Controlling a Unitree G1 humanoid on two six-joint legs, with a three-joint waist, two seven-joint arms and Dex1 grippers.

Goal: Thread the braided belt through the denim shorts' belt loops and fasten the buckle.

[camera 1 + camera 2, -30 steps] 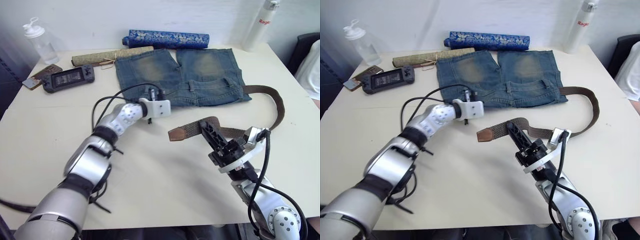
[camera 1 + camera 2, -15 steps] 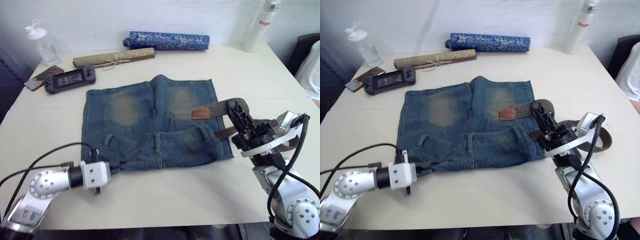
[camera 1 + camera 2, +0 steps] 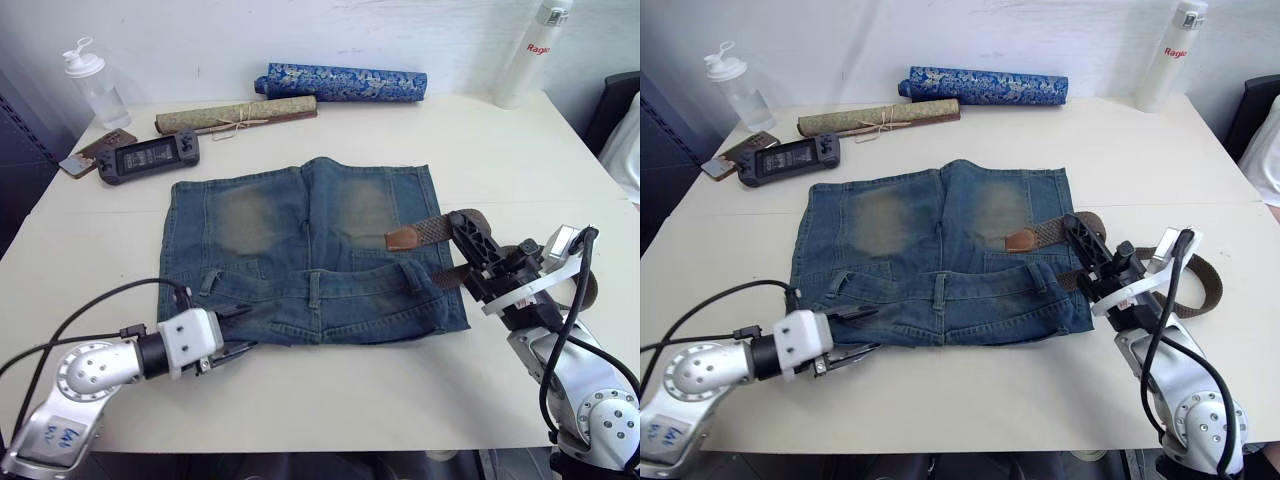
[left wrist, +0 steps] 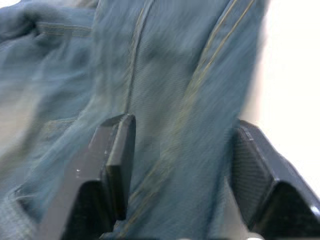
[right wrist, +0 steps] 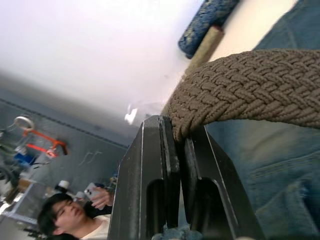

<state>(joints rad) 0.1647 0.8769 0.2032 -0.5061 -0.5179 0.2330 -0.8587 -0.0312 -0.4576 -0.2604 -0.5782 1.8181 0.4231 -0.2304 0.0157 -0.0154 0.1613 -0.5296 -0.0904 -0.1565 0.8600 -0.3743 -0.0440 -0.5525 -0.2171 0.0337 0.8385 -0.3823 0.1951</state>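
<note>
At the near left of the cream tabletop [image 3: 330, 400], the left pincer [image 3: 228, 335] lies low with its two black fingers spread, straddling the near left corner of the faded blue denim shorts [image 3: 300, 265]; the left wrist view shows denim between the parted fingers [image 4: 112, 160]. The shorts lie flat in the middle of the tabletop, waistband toward the near edge, with yellowish worn patches on both legs and short denim belt loops [image 3: 314, 288] standing along the waistband. At the near right, the right pincer [image 3: 462, 225] is pressed together on the dark-brown braided belt [image 3: 440, 228], pinching it just behind its reddish-brown leather tip [image 3: 402, 237], which rests over the shorts' right side. The rest of the belt trails off the shorts' right edge toward the right arm. Farther back at left lie a dark handheld game console [image 3: 148, 159] and a clear plastic bottle [image 3: 95, 85]. Along the far edge sit a tan rolled mat tied with string [image 3: 235, 114], a blue patterned roll [image 3: 345, 82] and a white bottle [image 3: 535, 50].
</note>
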